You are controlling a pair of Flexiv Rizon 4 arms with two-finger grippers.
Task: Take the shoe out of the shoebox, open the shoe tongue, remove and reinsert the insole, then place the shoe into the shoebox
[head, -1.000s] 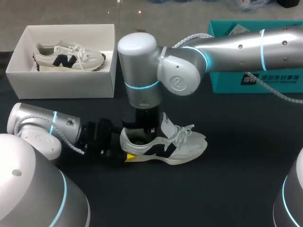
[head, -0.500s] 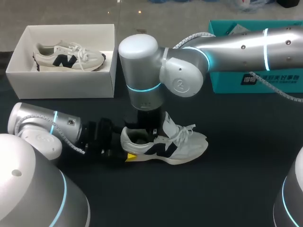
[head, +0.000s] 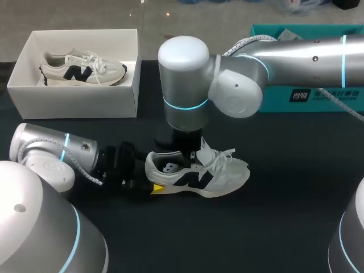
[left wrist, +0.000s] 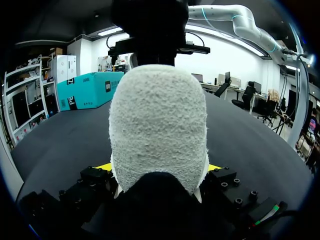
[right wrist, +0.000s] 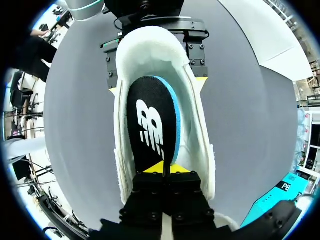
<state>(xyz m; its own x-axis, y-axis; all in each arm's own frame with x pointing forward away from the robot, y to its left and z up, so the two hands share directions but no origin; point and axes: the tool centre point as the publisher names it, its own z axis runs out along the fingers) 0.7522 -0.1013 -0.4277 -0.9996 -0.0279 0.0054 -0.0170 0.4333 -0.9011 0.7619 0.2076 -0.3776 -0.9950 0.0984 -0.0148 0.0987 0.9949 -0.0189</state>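
A white sneaker (head: 219, 173) with a dark logo lies on its sole on the black table, toe to the right. My left gripper (head: 149, 185) comes in from the left with its fingers wide, one on each side of the heel (left wrist: 157, 125), gripping it. My right gripper (right wrist: 163, 169) is above the shoe's opening, shut on the edge of the black insole (right wrist: 150, 120). The insole has a white logo and a blue rim. Its heel end shows inside the opening (head: 169, 167). In the head view the right wrist (head: 182, 114) hides the right fingers.
A white shoebox (head: 74, 102) stands at the back left with a second white sneaker (head: 82, 67) in it. A teal box (head: 318, 96) sits at the back right, behind my right arm. Black tabletop lies bare in front of the shoe.
My right arm has shifted right and up from the heel opening, and its fingers have closed fully. The insole's logo now shows in the opening. The left arm has stayed put.
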